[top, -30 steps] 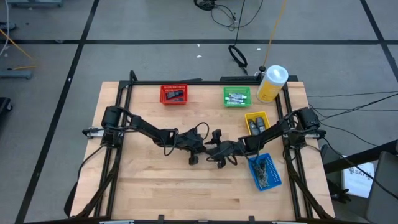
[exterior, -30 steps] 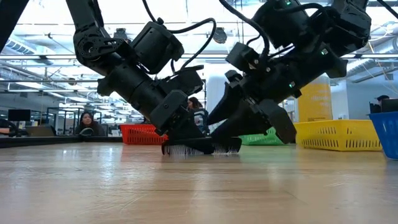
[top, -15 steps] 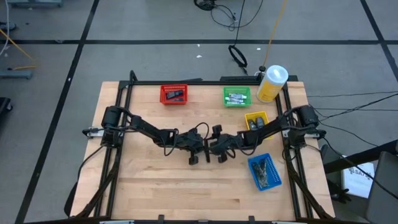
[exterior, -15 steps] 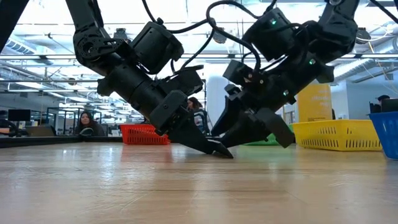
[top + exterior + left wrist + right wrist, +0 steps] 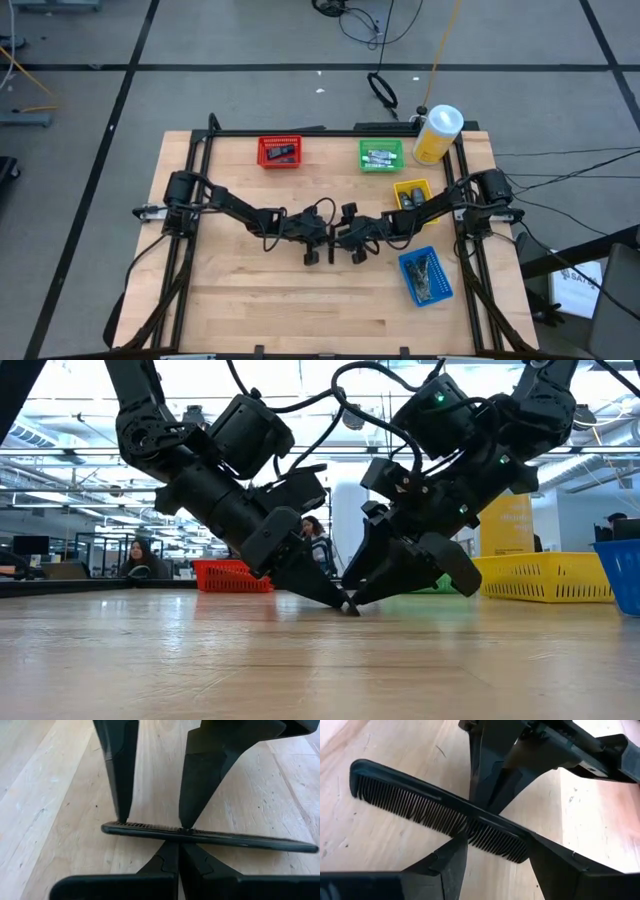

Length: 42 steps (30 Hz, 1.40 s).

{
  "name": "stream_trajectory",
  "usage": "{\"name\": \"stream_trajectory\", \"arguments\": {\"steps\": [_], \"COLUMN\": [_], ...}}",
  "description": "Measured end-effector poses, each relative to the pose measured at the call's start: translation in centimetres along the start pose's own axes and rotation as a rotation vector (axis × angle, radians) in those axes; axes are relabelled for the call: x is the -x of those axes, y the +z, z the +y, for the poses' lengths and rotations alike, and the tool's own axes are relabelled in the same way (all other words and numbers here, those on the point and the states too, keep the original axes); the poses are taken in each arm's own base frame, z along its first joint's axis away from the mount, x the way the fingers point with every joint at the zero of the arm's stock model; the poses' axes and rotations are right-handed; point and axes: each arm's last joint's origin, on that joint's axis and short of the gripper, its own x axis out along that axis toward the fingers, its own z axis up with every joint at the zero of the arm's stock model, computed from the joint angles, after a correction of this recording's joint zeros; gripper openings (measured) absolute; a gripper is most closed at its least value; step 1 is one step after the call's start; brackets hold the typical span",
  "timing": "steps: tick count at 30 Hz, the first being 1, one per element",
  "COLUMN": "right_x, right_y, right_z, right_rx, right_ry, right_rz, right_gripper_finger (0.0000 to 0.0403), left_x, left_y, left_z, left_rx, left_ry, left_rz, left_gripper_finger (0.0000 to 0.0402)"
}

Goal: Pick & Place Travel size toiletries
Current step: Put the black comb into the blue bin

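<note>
Left gripper (image 5: 335, 600) angled down at table (image 5: 250, 300) centre, fingers pinched shut on black comb (image 5: 440, 812); right gripper (image 5: 360, 598) leans opposite, fingers spread astride it.

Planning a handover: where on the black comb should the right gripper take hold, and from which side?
Grip the comb from its toothed side, toward the end nearer the left gripper: it is long and thin, and the left gripper pinches its spine off-centre.
</note>
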Motion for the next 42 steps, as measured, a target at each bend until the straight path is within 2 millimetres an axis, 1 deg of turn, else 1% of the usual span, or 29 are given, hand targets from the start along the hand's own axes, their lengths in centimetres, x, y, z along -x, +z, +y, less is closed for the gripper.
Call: {"name": "stream_trajectory", "arguments": {"steps": [5, 13, 15, 19, 22, 27, 29, 31, 34, 37, 39, 42], "right_x": [0.0, 0.3, 0.3, 0.5, 0.3, 0.3, 0.8, 1.4, 2.4, 3.0, 3.1, 2.6], "right_y": [0.1, 0.5, 0.5, 0.6, 0.2, -0.6, -0.5, -0.1, 0.1, 0.2, 0.2, -0.4], "right_z": [0.3, 0.2, 0.2, -0.3, -0.9, -2.0, -2.4, -2.6, -2.2, -1.4, -1.0, -0.7], "right_rx": [0.009, 0.000, 0.002, -0.019, -0.079, -0.186, -0.197, -0.168, -0.110, -0.112, -0.131, -0.145], "right_ry": [0.016, 0.044, 0.050, 0.120, 0.170, 0.313, 0.330, 0.328, 0.360, 0.468, 0.517, 0.506], "right_rz": [-0.010, -0.042, -0.043, -0.076, -0.070, -0.072, -0.066, -0.074, -0.035, -0.030, -0.020, 0.009], "right_gripper_finger": [0.0208, 0.0266, 0.0275, 0.0283, 0.0281, 0.0271, 0.0267, 0.0262, 0.0250, 0.0235, 0.0223, 0.0206], "left_x": [0.0, 0.0, 0.0, 0.0, 0.0, 0.0, 0.2, 0.5, 1.5, 2.3, 2.4, 2.2], "left_y": [0.1, 0.2, 0.2, 0.2, 0.3, 0.3, 0.5, 0.5, 0.8, 1.0, 1.0, 0.8], "left_z": [0.0, 0.0, 0.0, 0.0, 0.0, 0.0, 0.0, 0.0, -0.4, -1.0, -1.6, -2.2], "left_rx": [-0.001, -0.002, -0.002, -0.008, -0.010, -0.013, -0.012, -0.010, -0.016, -0.017, -0.013, -0.012], "left_ry": [-0.001, -0.001, -0.002, -0.002, -0.003, -0.003, -0.002, 0.000, 0.001, -0.042, -0.098, -0.125], "left_rz": [-0.008, -0.014, -0.016, -0.024, -0.032, -0.033, -0.032, -0.009, 0.029, 0.061, 0.070, 0.070], "left_gripper_finger": [0.0001, 0.0000, 0.0001, 0.0001, 0.0001, 0.0001, 0.0001, 0.0001, 0.0000, 0.0000, 0.0000, 0.0000]}}
